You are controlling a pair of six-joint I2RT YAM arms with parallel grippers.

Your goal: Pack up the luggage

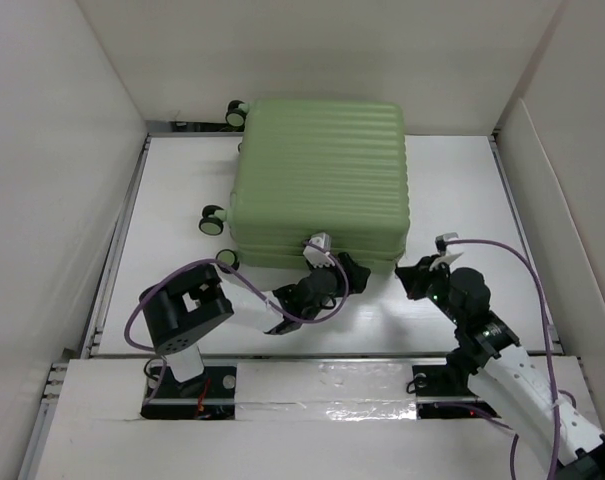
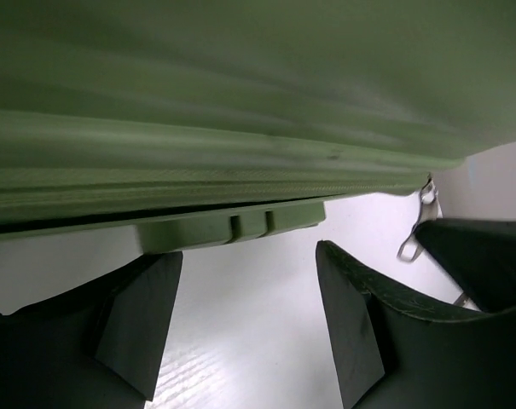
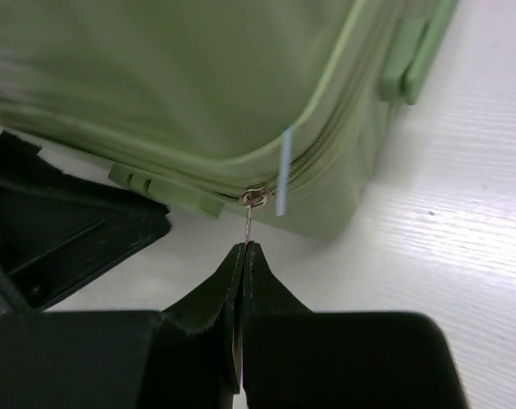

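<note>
luggage (image 1: 322, 180): matt ribbed plastic w/ metal zip-pull (image 3: 250, 215)

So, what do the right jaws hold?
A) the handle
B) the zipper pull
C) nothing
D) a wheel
B: in the right wrist view the right jaws are shut on the metal zipper pull at the corner of the luggage.

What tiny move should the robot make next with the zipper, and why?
Probably the right gripper should slide the zipper pull along the luggage seam: it is shut on that pull at a corner, the lid is down, and the left gripper is open nearby.
</note>
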